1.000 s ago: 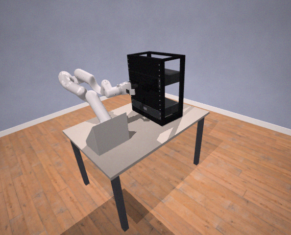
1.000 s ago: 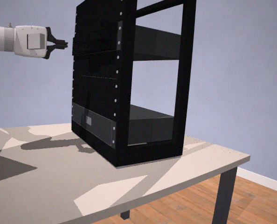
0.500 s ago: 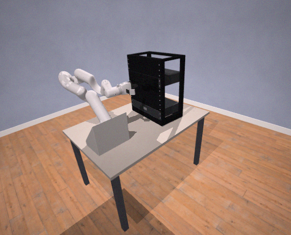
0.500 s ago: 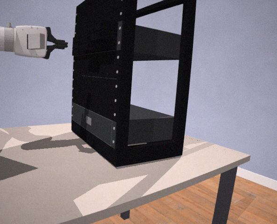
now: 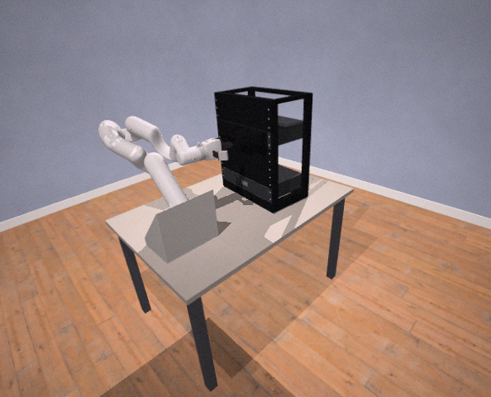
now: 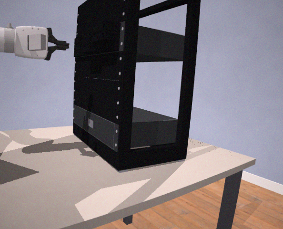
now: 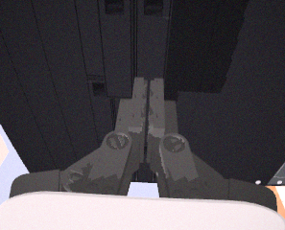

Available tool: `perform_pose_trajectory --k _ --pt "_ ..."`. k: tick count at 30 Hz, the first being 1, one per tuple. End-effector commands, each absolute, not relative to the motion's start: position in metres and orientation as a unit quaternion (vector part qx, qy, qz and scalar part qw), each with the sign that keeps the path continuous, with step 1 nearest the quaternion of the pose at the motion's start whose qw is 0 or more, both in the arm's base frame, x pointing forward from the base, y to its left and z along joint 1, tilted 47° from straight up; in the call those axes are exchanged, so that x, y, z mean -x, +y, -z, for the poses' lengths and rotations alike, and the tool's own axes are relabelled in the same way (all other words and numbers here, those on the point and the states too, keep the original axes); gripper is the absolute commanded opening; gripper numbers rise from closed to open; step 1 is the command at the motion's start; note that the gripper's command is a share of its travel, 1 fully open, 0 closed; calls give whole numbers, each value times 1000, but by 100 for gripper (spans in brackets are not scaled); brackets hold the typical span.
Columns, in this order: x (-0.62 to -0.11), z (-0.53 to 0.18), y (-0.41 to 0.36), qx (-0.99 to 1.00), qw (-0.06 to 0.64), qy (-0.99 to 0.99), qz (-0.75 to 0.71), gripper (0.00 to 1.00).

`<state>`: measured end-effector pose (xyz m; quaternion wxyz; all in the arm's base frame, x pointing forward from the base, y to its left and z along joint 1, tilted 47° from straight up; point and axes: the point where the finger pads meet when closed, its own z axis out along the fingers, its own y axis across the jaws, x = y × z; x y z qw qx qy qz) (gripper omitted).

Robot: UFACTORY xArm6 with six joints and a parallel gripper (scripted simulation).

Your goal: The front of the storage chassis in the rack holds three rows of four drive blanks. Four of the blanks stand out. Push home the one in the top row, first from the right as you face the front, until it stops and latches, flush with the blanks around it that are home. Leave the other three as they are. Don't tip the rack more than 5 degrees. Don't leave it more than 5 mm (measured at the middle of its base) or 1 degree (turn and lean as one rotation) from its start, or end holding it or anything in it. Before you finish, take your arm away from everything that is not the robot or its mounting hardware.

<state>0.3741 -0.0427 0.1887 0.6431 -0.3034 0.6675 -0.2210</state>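
Observation:
The black rack (image 5: 264, 145) stands on the table, its front facing my arm. The storage chassis (image 6: 97, 36) sits in its upper part, and its drive blanks (image 7: 126, 26) show as dark narrow panels in the wrist view. I cannot tell there which blanks stand out. My gripper (image 6: 64, 45) is shut on nothing, fingertips together, and points at the chassis front a short way off it, apart from it. It also shows in the top view (image 5: 225, 147) and in the wrist view (image 7: 148, 90).
A grey unit (image 6: 95, 124) with a small label fills the rack's bottom slot. A grey wedge-shaped block (image 5: 183, 226) holds the arm's base on the table's left side. The table edge runs close behind the rack's right side.

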Motion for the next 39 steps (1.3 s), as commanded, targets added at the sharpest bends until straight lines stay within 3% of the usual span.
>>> perform_pose_trajectory --k 1,39 --pt "-347 -162 -101 303 644 667 221 0" --pt "-364 -158 -125 303 644 667 221 0"
